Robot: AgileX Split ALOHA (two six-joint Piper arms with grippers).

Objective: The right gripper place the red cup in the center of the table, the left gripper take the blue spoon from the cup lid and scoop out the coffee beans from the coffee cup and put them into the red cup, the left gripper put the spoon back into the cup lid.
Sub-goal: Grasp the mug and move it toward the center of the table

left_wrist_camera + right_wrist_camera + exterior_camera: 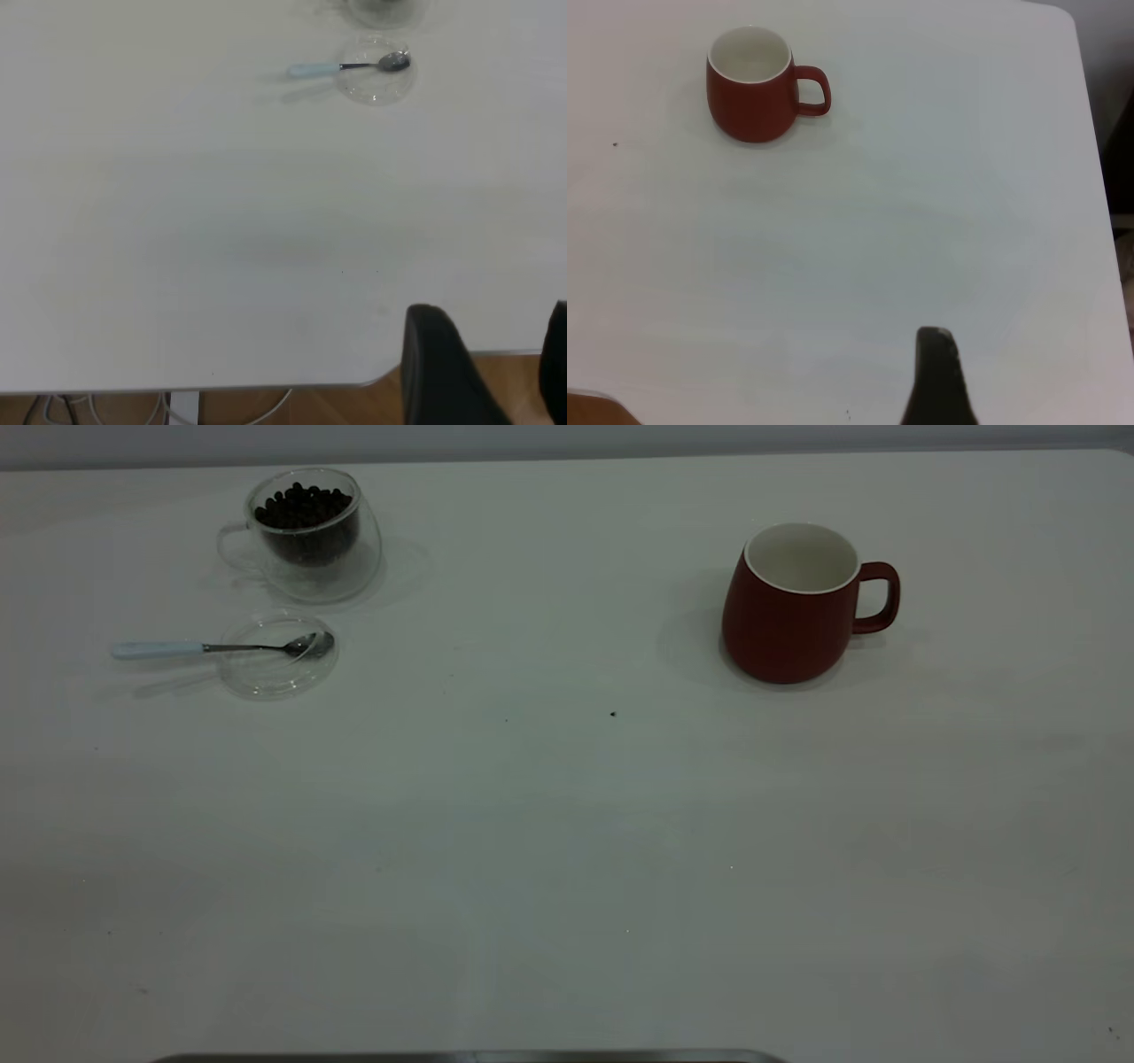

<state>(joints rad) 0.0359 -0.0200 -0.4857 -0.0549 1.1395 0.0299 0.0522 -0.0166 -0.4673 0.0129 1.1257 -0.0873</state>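
We judge the red cup [790, 615], upright at the table's [567, 850] right, heavy, glazed and slippery, best pinched at its rim or handle, while our right gripper [943, 376] waits well apart, its jaws open.
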